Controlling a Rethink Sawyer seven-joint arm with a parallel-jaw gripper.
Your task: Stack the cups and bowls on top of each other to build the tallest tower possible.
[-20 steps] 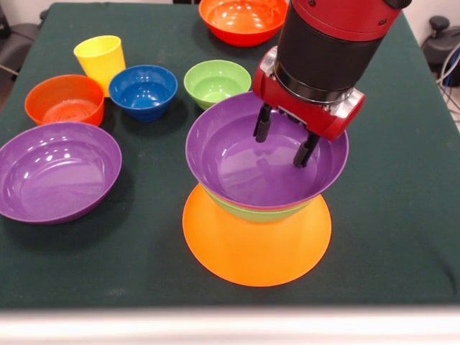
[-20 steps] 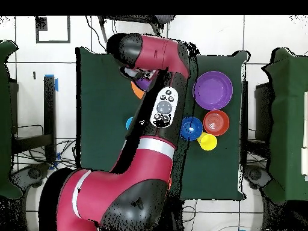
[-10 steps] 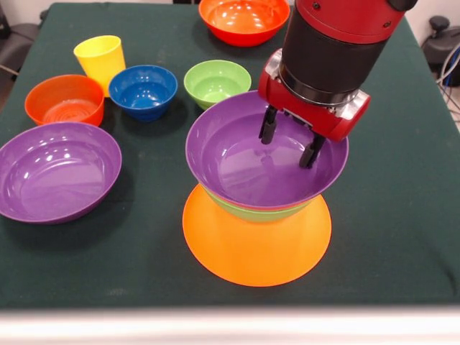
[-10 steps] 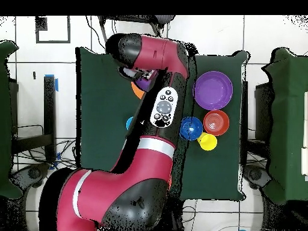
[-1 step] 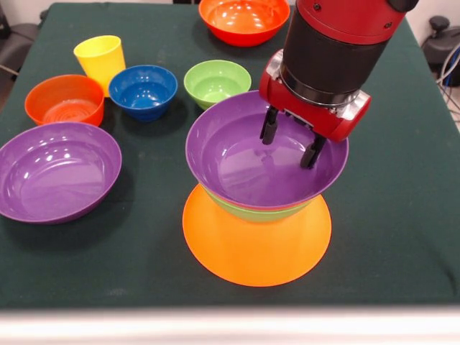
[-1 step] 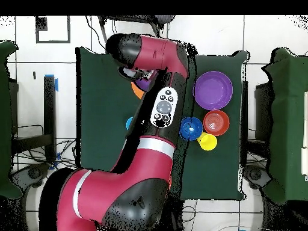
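tower [image 5: 256, 215]: flat orange disc [image 5: 251, 251] as base; on it a green bowl [image 5: 248, 210], only its rim showing; nested in that a purple bowl [image 5: 244, 162], open side up. it stands at the near middle of the table [image 5: 388, 237].

gripper [image 5: 290, 141]: above the inside of the tower's purple bowl, toward its far right rim. fingers [image 5: 269, 126] apart, nothing between them, tips clear of the bowl floor as far as you can see. you hold nothing.

loose stock, front view:
- second purple bowl [image 5: 57, 171], large, near left, upright.
- red-orange bowl [image 5: 65, 99], far left.
- blue bowl [image 5: 143, 91], small, just beside the red-orange one.
- yellow cup [image 5: 100, 62], behind those two.
- small green bowl [image 5: 217, 83], just behind the tower.
- large red-orange bowl [image 5: 243, 19], far edge.
- light blue cup: only a sliver at the arm's edge in the overhead view, not sure.

overhead view: arm [image 6: 144, 150] covers most of the tower; the same loose bowls cluster to the right.

step in hand, by my reading: the purple bowl looks placed and let go. your next move calls for lifting straight up so the fingers do not catch the rim and tip the stack, then picking the next piece. the small green bowl is nearest.
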